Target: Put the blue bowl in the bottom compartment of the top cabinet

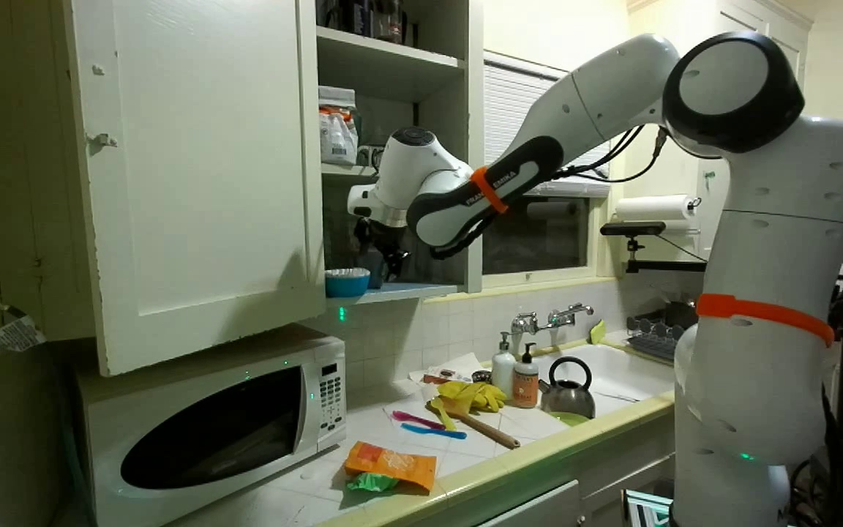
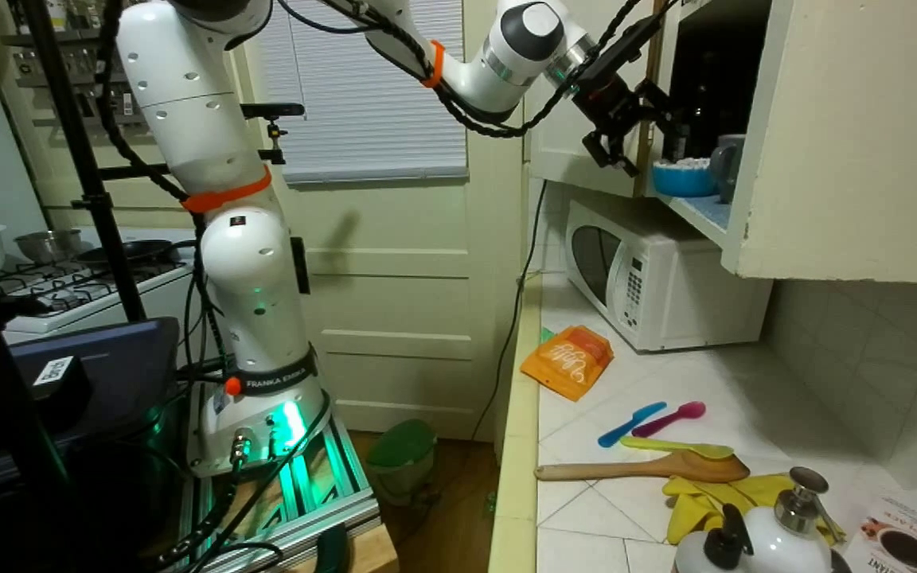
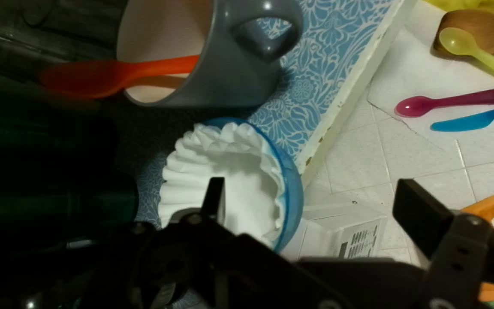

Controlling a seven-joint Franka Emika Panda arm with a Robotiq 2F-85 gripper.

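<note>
While the robot arm (image 1: 615, 84) stretches toward the top cabinet (image 1: 443, 95), that cabinet's white panelled door (image 1: 209, 168) stands swung open. Below runs the tiled counter (image 2: 753, 390) with a pale yellow edge, a white sink (image 1: 615, 360) let into it and a white microwave (image 1: 209, 432) set under the open door. The bottom compartment (image 3: 341, 38) has a blue floral lining and a chipped white front edge. A metal kettle (image 1: 568, 399) stands just beside 2 pump bottles (image 1: 525, 384). Yellow gloves (image 1: 480, 395) lie against a wooden spoon (image 2: 665, 465), and an orange packet (image 2: 570, 362) lies apart from them, nearer the microwave.

The jaws are spread wide near the blue bowl (image 1: 348, 283): in the wrist view 1 tip shows across the bowl's mouth and the other out past the compartment's edge. Whether either touches the bowl I cannot tell. The bowl sits upright in the bottom compartment, close to the front edge, and holds white pleated paper (image 3: 230, 163). Just beside it is a grey mug (image 3: 238, 68) with an orange spoon (image 3: 86, 79) sticking out. On the counter lie a lime spoon (image 2: 685, 448), its end on the wooden spoon, a magenta spoon (image 2: 669, 419) and a blue knife (image 2: 634, 423).
</note>
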